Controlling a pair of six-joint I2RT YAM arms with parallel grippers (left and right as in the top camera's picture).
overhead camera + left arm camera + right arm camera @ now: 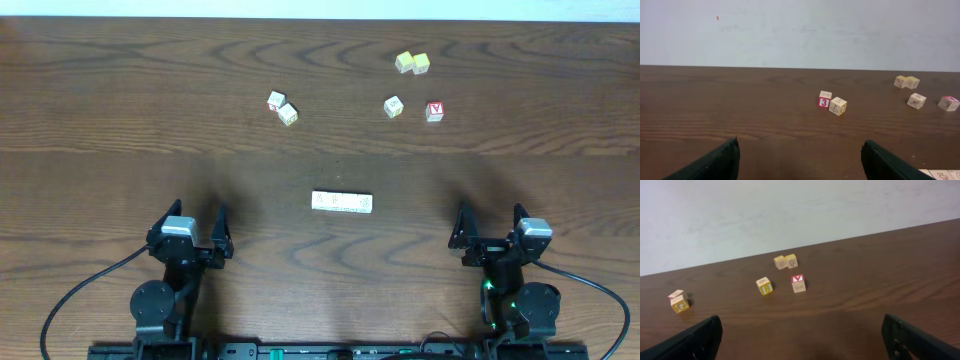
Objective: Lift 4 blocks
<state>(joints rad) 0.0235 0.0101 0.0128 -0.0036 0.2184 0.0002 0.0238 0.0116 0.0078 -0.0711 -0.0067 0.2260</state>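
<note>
The blocks (342, 202) lie side by side as one short pale bar in the middle of the table, between the two arms. Only the bar's near end (942, 174) shows in the left wrist view, at the bottom right corner; the right wrist view does not show it. My left gripper (197, 215) rests left of the bar, well apart from it, jaws wide and empty (800, 150). On the bar's other side my right gripper (490, 215) is equally far off, open with only bare wood between its fingers (800, 330).
Loose cubes lie farther back: a touching pair (282, 107) at left, one showing a red "3" face (824, 99); two yellow-tinted cubes (412, 63); a pale cube (393, 106); a red-faced cube (434, 111). A white wall rises behind the table's far edge.
</note>
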